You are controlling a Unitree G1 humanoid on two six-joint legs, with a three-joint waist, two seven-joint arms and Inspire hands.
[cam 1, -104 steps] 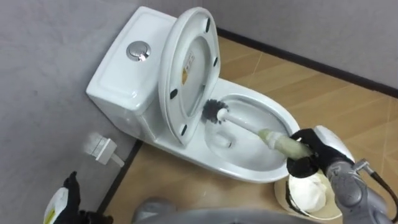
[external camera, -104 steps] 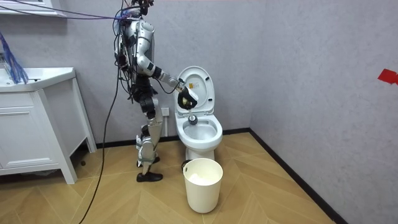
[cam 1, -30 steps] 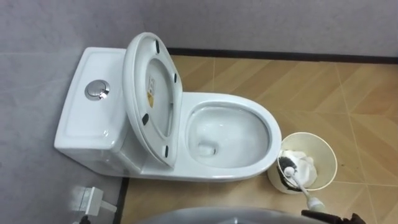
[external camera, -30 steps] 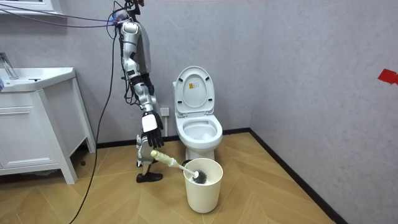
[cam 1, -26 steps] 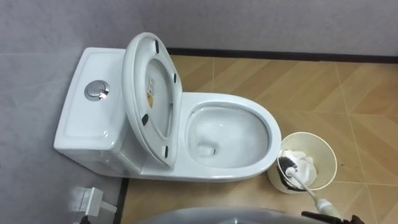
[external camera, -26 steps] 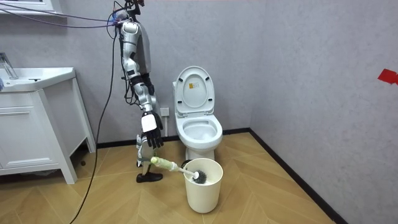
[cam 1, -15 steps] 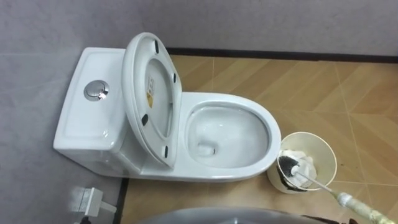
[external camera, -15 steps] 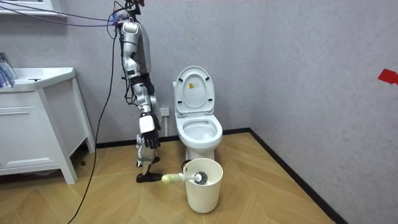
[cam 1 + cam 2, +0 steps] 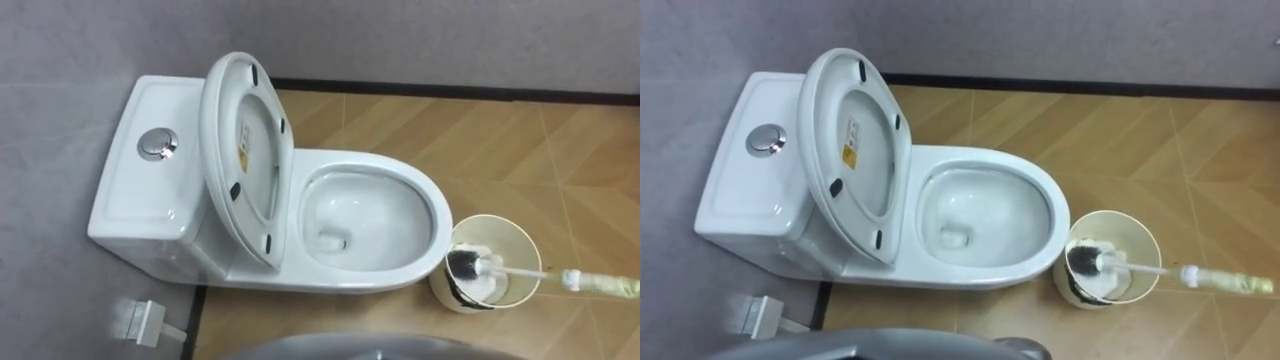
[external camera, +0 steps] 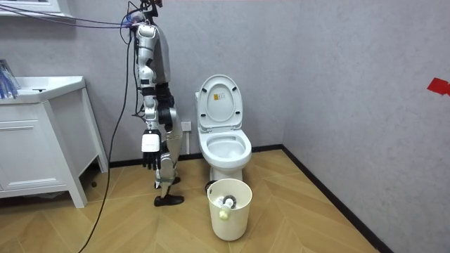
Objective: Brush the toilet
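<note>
The white toilet (image 9: 372, 166) stands against the grey wall with its lid and seat (image 9: 245, 150) raised and nothing in the bowl. To its right is a cream waste bin (image 9: 500, 222). The toilet brush lies free across the bin: its dark head (image 9: 466, 265) is inside, and the thin shaft and pale handle (image 9: 600, 284) stick out over the rim to the right. In the room view I stand beside the toilet, and the bin (image 10: 230, 218) is on the floor in front of it. My right hand (image 10: 149, 151) hangs open at my side, well away from the brush.
The cistern with its round flush button (image 9: 152, 144) is at the left. A small white box (image 9: 140, 320) sits low on the wall. A white vanity cabinet (image 10: 35, 140) stands at the room view's left. Wooden floor lies around the bin.
My right hand let go of the brush and dropped to my side. The brush handle swung down and right, and now lies across the bin rim.
</note>
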